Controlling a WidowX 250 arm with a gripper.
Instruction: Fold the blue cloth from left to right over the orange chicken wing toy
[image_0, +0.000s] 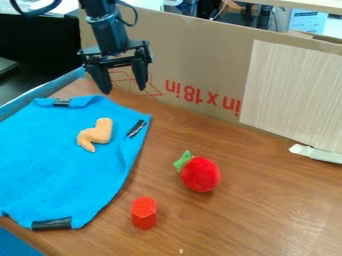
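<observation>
Black two-finger pincer (124, 90), upper left, open, empty, seemingly pre-grasp, any pick calling for descent; orange curved toy (97, 134) on blue cloth (57, 165), left; red plush fruit (200, 174), centre right; red hexagonal block (143, 213), lower centre, on wooden table (247, 215).

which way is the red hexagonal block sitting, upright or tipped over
Upright: the red hexagonal block shows its six-sided face on top, with its sides running down to the wooden table.

Upside-down red print (202, 97) on the cardboard (190, 55), left of the pale panel (294, 95), reads "in x 18 in". Lettering on the box (307, 21) behind the panel is too small to read.
</observation>
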